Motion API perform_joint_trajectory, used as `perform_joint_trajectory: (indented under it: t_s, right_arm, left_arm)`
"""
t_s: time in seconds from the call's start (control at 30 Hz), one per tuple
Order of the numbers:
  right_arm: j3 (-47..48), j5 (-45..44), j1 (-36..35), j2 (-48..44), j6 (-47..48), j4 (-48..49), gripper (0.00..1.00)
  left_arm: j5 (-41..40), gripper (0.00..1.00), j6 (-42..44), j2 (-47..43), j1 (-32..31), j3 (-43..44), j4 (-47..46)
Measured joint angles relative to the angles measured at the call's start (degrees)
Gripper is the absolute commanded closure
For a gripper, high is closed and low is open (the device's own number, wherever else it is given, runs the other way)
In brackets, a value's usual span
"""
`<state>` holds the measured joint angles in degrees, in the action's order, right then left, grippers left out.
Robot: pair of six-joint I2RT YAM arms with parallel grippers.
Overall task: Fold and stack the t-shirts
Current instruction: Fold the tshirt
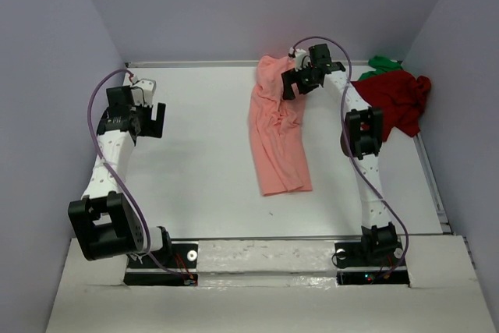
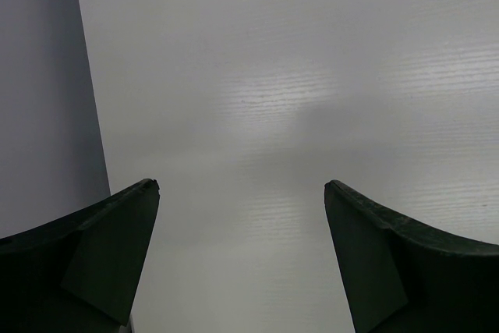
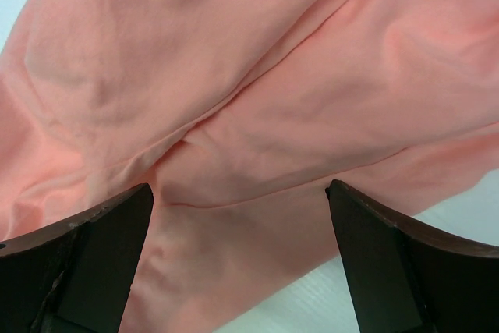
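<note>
Right gripper (image 3: 238, 189) fingers (image 3: 101, 255) are standing fully spread with nothing pinched between them. They are pointing down at wrinkled cloth of the salmon-pink t-shirt (image 1: 277, 142) and framing a diagonal crease; whether the tips are brushing the fabric is not clear from the wrist view. Left gripper (image 2: 242, 185) fingers are also gaping wide and holding nothing, looking only at bare white table (image 2: 273, 76) next to the left wall (image 2: 39, 76). Going outward, the right arm (image 1: 362, 134) is reaching to the far end of the pink shirt, near its upper edge by the back wall (image 1: 257, 5). That is probably because this end is bunched and needs a corner or shoulder picked up before the shirt can be spread flat. The pink shirt is lying as a long, loosely rumpled strip running from the back of the table toward the near edge, right of centre, not neatly folded yet. The left arm (image 1: 109, 161) is hanging at the left side, well apart from all cloth, likely parked out of the way until a second grip is needed. The dark red t-shirt (image 1: 398, 99) is sitting crumpled in the far right corner, just beyond the right arm. The bright green t-shirt (image 1: 383, 62) is peeking out behind it and touching it. Judging the task as barely begun: no stack, no finished fold.
</note>
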<state>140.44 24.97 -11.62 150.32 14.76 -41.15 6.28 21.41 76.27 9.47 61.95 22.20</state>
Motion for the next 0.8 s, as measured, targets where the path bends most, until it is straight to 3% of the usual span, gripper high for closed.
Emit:
perform_joint_trajectory:
  t_s: [0.37, 0.8]
  right_arm:
    - [3.4, -8.0, 0.0, 2.2, 0.2, 5.8, 0.0]
    - [3.5, -10.7, 0.0, 5.4, 3.4, 12.7, 0.0]
  left_arm:
    - [1.4, 0.01, -0.6, 0.1, 1.5, 0.0, 0.0]
    - [2.7, 0.01, -0.8, 0.1, 3.6, 0.0, 0.0]
